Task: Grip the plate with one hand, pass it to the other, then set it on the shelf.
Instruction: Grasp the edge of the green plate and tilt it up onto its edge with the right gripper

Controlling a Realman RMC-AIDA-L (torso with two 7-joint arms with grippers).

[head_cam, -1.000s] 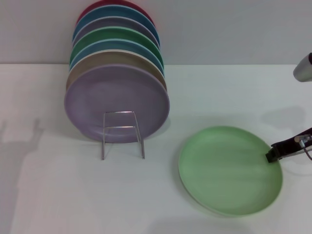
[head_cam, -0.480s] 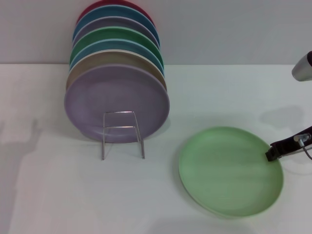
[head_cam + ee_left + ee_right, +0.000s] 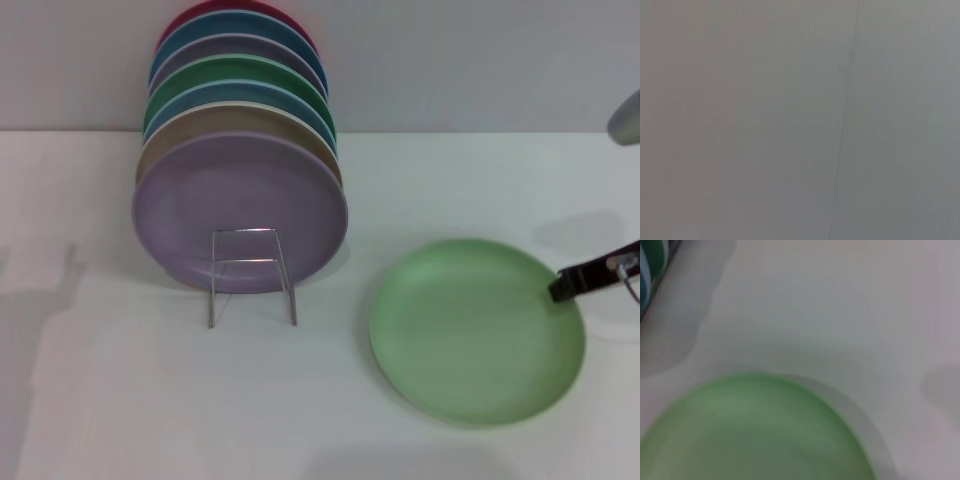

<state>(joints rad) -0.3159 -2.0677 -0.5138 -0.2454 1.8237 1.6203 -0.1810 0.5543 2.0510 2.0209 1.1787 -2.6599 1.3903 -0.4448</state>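
Right gripper (image 3: 562,288): clamped on right rim of the plate (image 3: 476,331); plate tilted off the white table (image 3: 120,400), right of the shelf (image 3: 250,272), which bears upright plates

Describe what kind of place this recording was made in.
Probably a staged test bench, not a real kitchen: a plain white table against a bare wall, a wire shelf of upright coloured plates, and one light green plate gripped at its rim by the right gripper.
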